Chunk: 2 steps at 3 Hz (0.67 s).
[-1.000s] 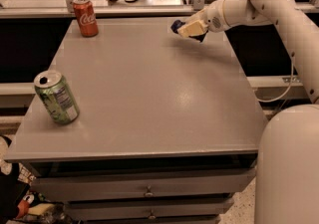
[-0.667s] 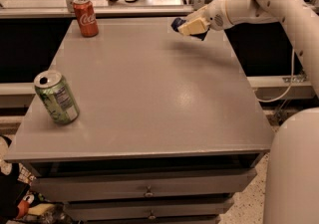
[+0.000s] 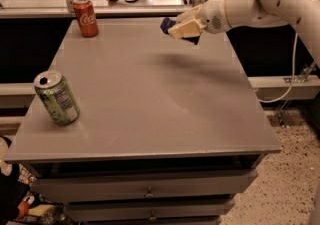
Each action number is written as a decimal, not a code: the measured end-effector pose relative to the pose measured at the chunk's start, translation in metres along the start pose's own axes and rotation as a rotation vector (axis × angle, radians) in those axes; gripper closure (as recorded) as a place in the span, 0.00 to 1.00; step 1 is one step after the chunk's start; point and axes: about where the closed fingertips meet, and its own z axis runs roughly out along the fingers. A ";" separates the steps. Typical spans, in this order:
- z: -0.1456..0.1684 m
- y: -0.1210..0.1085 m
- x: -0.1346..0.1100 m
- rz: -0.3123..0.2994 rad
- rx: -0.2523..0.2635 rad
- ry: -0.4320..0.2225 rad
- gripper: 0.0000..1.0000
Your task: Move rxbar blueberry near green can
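Cream two-finger gripper [image 3: 181,28] above grey metal table [image 3: 150,94], 1 o'clock, clamped around dark blue flat rxbar blueberry [image 3: 166,24]; green aluminium can [image 3: 56,97] upright, 8 o'clock, well apart.

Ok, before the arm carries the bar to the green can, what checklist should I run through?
1. The rxbar blueberry sits in the gripper, above the far right of the table: ok.
2. Bar is off the surface, shadow below: ok.
3. The green can stands upright, front left: ok.
4. Surface between bar and can is bare: ok.
5. The red can is at the far left corner, off the path: ok.
6. Firmness of grip: cannot tell.
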 end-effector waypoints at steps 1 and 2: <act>0.019 0.045 -0.016 -0.019 -0.088 -0.048 1.00; 0.019 0.045 -0.016 -0.019 -0.088 -0.048 1.00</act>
